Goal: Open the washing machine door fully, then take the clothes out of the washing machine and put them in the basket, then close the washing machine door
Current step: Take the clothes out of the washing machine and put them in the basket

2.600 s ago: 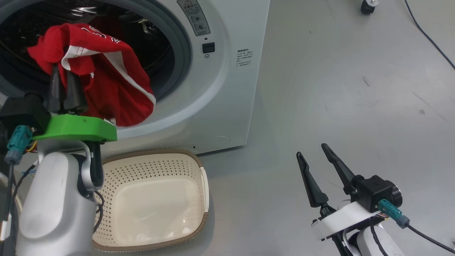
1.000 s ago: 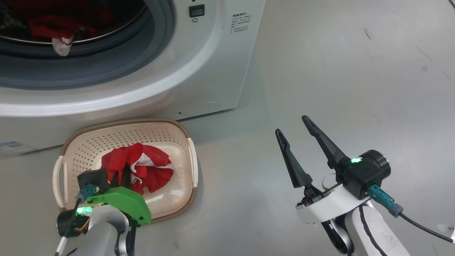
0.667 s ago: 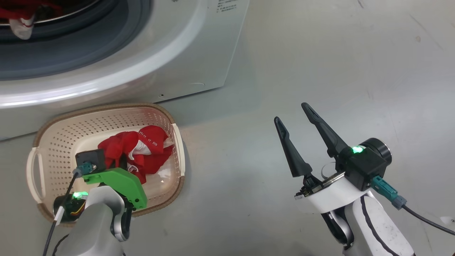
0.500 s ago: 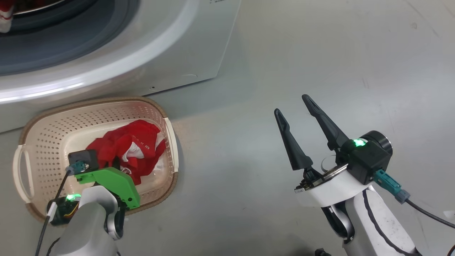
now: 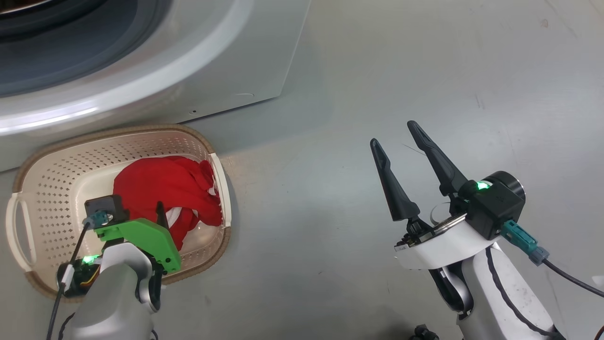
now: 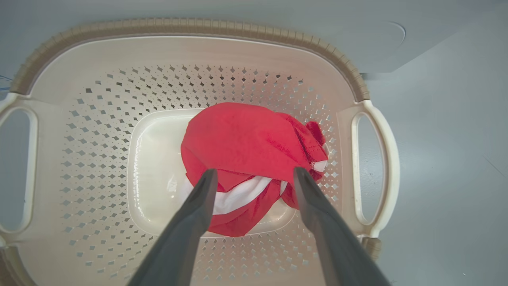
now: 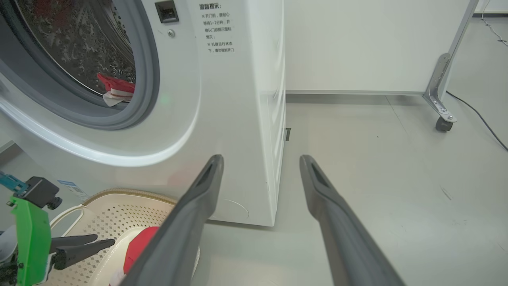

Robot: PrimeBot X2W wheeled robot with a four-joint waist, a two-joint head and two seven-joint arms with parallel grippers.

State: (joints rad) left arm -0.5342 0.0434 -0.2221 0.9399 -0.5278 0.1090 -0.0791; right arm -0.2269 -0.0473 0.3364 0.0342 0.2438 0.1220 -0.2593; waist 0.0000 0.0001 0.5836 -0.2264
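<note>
Bunched red clothes [image 6: 242,139], white stripe showing, lie in the cream basket [image 6: 190,51]; left tool [image 6: 254,172] and right tool [image 5: 392,132] both gape.

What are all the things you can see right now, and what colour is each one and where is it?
washing machine: one, white and grey, behind the basket.
basket: one, cream with a brown rim, on the floor in front of the machine.
clothes in the basket: one bundle, red with a white stripe, on the basket's bottom.
clothes in the drum: at least one piece, red and white, at the lower edge of the opening.
floor: one, grey, under everything.
wheel: one, black, far right on the floor.
metal leg: one, silver, above that wheel.
left gripper: one, dark fingers, open, over the clothes in the basket.
right gripper: one, dark fingers, open, over bare floor right of the basket.
</note>
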